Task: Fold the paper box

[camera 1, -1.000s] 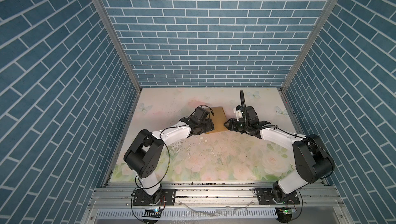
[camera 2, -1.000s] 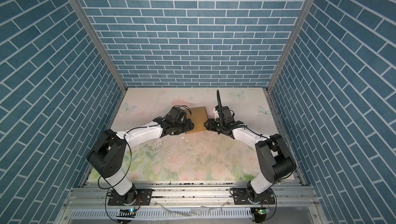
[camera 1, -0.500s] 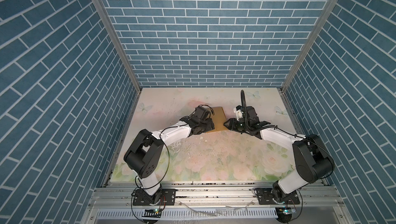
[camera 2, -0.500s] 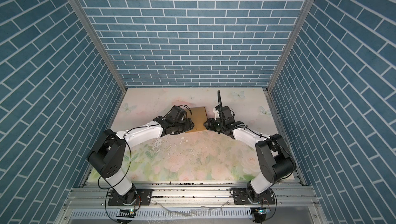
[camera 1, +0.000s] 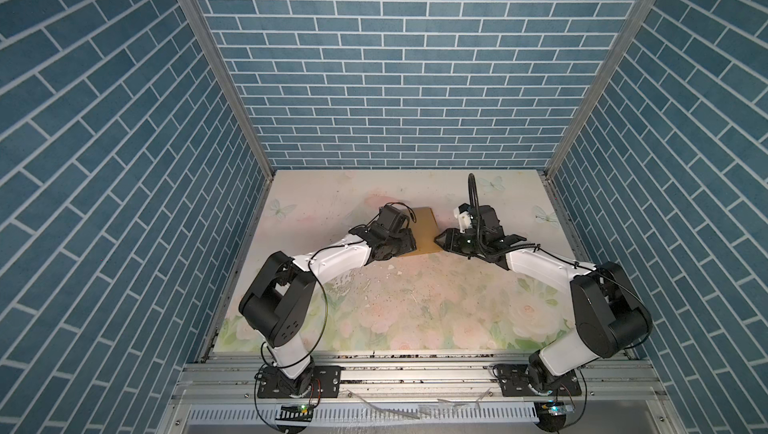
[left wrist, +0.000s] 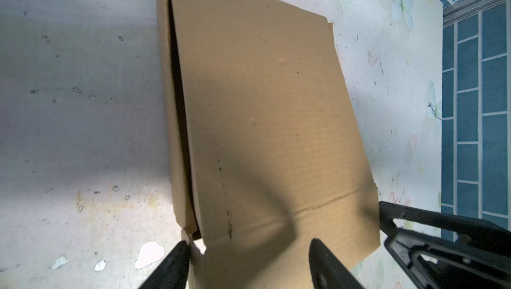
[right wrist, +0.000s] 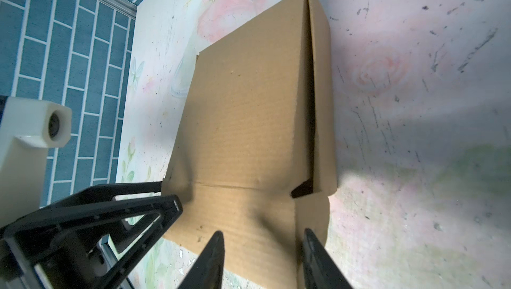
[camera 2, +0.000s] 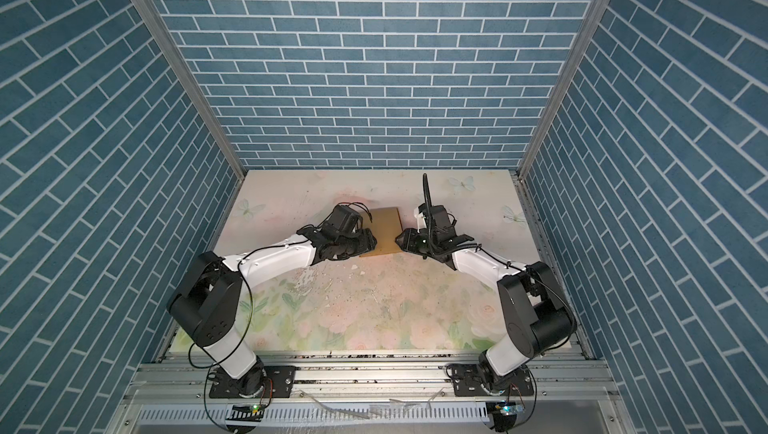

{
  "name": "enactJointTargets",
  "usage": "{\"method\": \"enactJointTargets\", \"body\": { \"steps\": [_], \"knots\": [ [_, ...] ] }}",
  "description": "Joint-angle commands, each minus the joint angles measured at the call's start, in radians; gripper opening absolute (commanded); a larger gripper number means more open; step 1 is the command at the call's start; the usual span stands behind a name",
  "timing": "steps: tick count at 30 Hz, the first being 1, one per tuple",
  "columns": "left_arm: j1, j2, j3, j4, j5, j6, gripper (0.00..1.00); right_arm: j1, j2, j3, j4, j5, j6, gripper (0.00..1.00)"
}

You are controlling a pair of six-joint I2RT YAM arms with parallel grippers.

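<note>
Barely any change. Paper box [camera 1: 424, 228] unmoved, mid-rear of tabletop [camera 1: 374, 311], lid nearly flat, side seam gaping. Left claw [left wrist: 249, 243] spread wide over one end flap, gripping nothing. Right claw [right wrist: 263, 232] narrowed slightly over the other corner of the same flap, still apart, no grip seen. Likely closing stage of the fold.

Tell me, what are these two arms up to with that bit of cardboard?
Two robot arms are folding a brown paper box that lies on the flowery table. The left gripper and the right gripper come at it from opposite sides. Each has its jaws apart over the flap at the end nearest the arms' bases, and neither seems to be clamping the cardboard. The main panels already lie folded over, with a dark gap showing along one side.
</note>
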Motion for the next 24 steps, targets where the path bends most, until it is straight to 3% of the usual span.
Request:
{"method": "enactJointTargets", "body": {
  "steps": [1,24],
  "knots": [
    [-0.017,-0.029,0.031,0.010,0.017,-0.004,0.70,0.009,-0.030,-0.009,-0.008,-0.043,0.026,0.46],
    [-0.048,-0.011,0.004,0.041,0.011,-0.034,0.70,0.016,-0.012,-0.024,-0.037,-0.049,0.026,0.44]
  ]
}}
